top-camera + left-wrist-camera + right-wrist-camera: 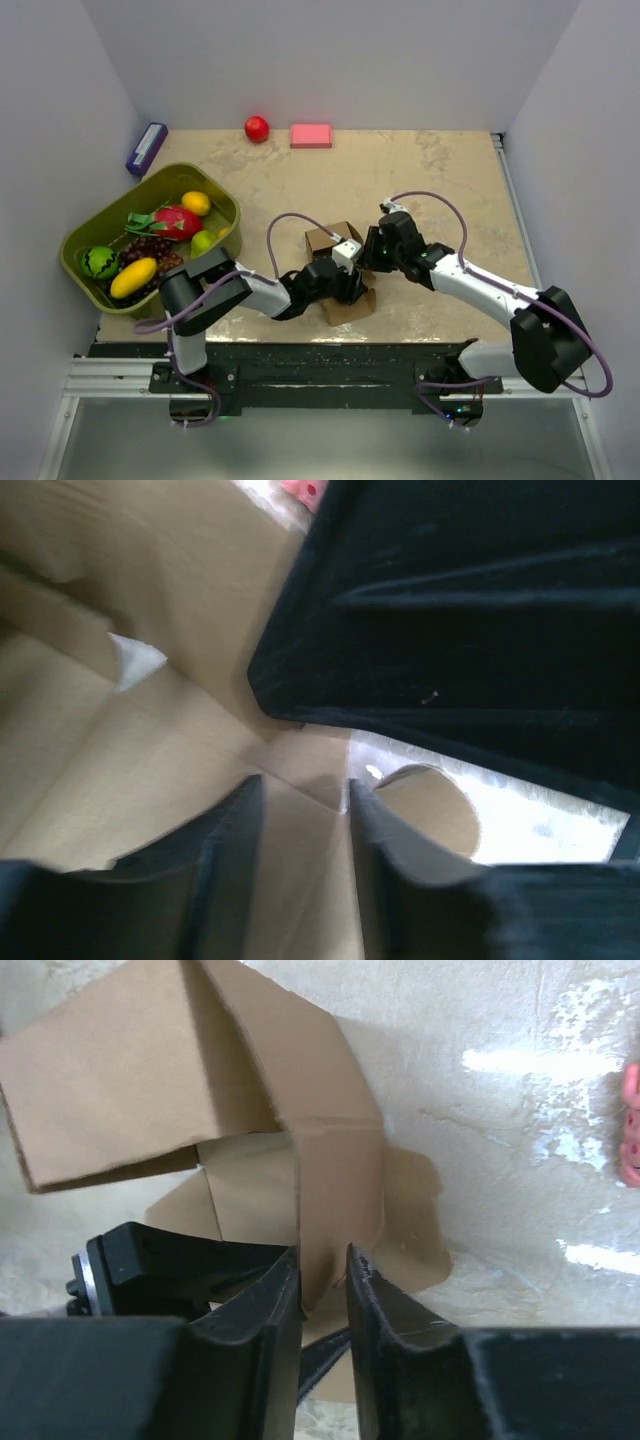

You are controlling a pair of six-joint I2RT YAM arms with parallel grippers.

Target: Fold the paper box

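On counter (440, 190), between 2 grippers: paper box (349, 306), partly raised. Astride its upright flap, slightly spread, not pinching: right gripper (322, 1260). Over inner panel, spread, holding nothing: left gripper (305, 785). Equally near.

**Brown carton, half folded**

The paper box (322, 240) sits just below centre of the overhead frame. It is plain brown cardboard, partly erected (walls raised, top not closed), with one flat flap spread toward the frame's lower edge.
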